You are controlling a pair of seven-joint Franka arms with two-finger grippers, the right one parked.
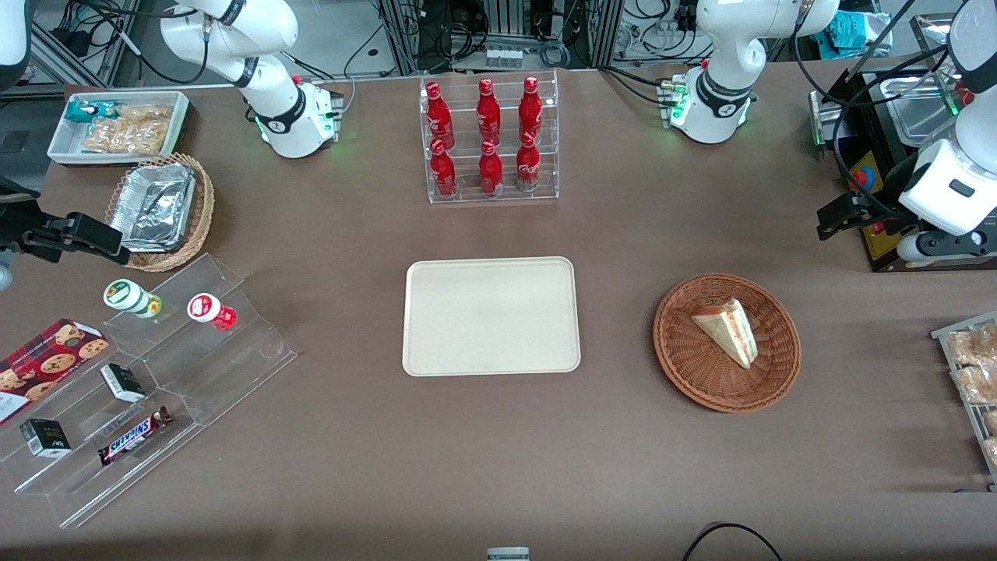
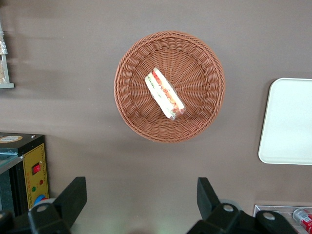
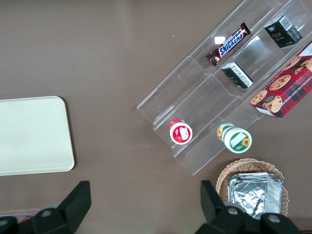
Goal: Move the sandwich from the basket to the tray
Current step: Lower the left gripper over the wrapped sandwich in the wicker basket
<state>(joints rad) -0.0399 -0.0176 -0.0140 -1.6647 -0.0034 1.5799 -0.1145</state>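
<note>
The small triangular clear-wrapped sandwich (image 1: 727, 329) of pale white bread, with red and green filling showing along its cut edge, lies on its side inside the round shallow reddish-brown woven wicker basket (image 1: 685, 362), slightly off the basket's centre and touching its woven floor. In the left wrist view the sandwich (image 2: 164, 93) lies slantwise across the floor of the basket (image 2: 131, 78). The basket sits on the brown worktop (image 1: 366, 452) toward the working arm's end, roughly midway between the worktop's edge nearest the front camera and the edge where the arm bases stand.

Beside the basket, toward the worktop's middle and well apart from it, lies the flat cream-coloured rectangular tray (image 1: 491, 315) with rounded corners and a low rim; nothing lies on it. Farther from the front camera than the tray stands a clear acrylic tiered rack (image 1: 491, 140) holding six red bottles.

The left arm's gripper (image 2: 141, 200) hangs high above the worktop near its working-arm end edge, farther from the front camera than the basket, touching nothing. Its two black fingers (image 2: 73, 197) are spread wide apart, released, with bare worktop showing between them.
</note>
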